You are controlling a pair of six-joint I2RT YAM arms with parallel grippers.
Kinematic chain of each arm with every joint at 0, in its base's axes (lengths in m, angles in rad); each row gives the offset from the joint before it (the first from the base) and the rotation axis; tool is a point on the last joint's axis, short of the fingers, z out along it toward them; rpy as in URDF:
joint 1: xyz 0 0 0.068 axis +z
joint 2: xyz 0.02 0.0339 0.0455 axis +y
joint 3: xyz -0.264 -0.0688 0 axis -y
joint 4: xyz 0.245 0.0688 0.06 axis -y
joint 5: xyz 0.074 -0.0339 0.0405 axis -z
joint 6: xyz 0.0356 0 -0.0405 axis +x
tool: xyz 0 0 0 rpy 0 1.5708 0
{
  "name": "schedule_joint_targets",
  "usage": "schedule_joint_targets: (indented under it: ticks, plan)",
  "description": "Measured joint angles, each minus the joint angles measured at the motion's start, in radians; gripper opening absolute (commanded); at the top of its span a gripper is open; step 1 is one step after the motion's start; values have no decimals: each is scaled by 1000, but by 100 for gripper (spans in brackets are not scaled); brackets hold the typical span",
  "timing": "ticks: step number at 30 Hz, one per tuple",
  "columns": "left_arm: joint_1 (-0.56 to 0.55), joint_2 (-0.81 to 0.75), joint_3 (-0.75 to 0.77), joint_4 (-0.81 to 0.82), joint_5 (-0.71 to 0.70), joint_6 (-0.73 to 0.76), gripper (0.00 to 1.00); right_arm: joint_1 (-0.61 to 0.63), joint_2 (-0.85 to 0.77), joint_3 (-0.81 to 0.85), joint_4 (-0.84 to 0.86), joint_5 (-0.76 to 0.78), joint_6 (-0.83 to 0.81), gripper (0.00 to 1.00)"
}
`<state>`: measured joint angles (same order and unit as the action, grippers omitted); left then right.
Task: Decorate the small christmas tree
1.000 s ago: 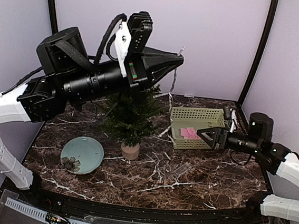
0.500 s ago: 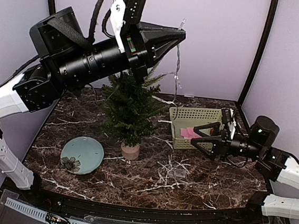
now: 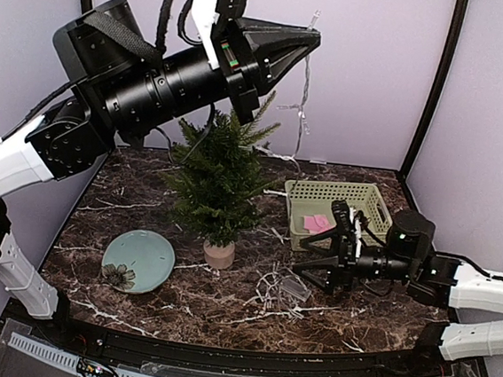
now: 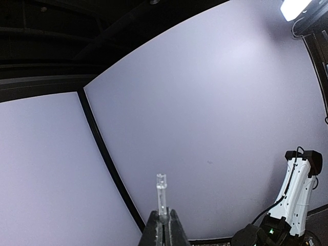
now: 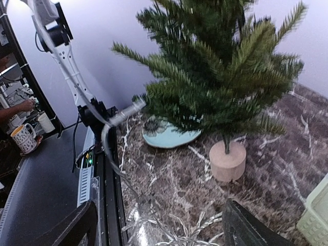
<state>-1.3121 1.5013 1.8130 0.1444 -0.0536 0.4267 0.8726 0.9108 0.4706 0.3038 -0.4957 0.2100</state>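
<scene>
The only label I can find is a small green and red sticker (image 3: 229, 57) on the left wrist, and its print is too small to read.

Compared with one second ago, the left arm is higher and its gripper (image 3: 314, 39) now points right from well above the small christmas tree (image 3: 221, 177), so the treetop is uncovered. The right arm has moved away from the green basket (image 3: 339, 201), to the left and nearer, and its gripper (image 3: 298, 257) has stayed spread.

The left arm stretches from the left edge diagonally up to the right. Its gripper is pressed together and pinches the string of lights (image 3: 304, 87); the left wrist view shows one clear bulb (image 4: 161, 184) standing up from the closed fingertips. From there the string hangs down right of the tree to the table (image 3: 355, 314).

The right arm lies low and points left. Its fingers hold nothing and hover well above a loose heap of the same clear string (image 3: 278, 285).

The tree stands upright in its beige pot (image 3: 219, 255) near the middle of the table, between a pale blue plate (image 3: 138, 260) on the left and the basket on the right.
</scene>
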Motion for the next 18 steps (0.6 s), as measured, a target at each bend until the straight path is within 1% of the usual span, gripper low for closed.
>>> schedule_joint_targets:
  ticks: [2, 5, 10, 18]
  plan:
    - [0, 2, 13, -3, 0, 5, 0, 29, 53, -2, 6, 21, -10, 71]
    - [0, 3, 36, -7, 0, 11, 0, 52, 94, -42, 47, 44, 0, 51]
    - [0, 3, 85, -16, -2, 19, 0, 57, 98, -116, 109, 95, 26, 35]
    - [0, -20, 98, -11, -47, 50, 0, 57, 109, -188, 168, 241, 45, 1]
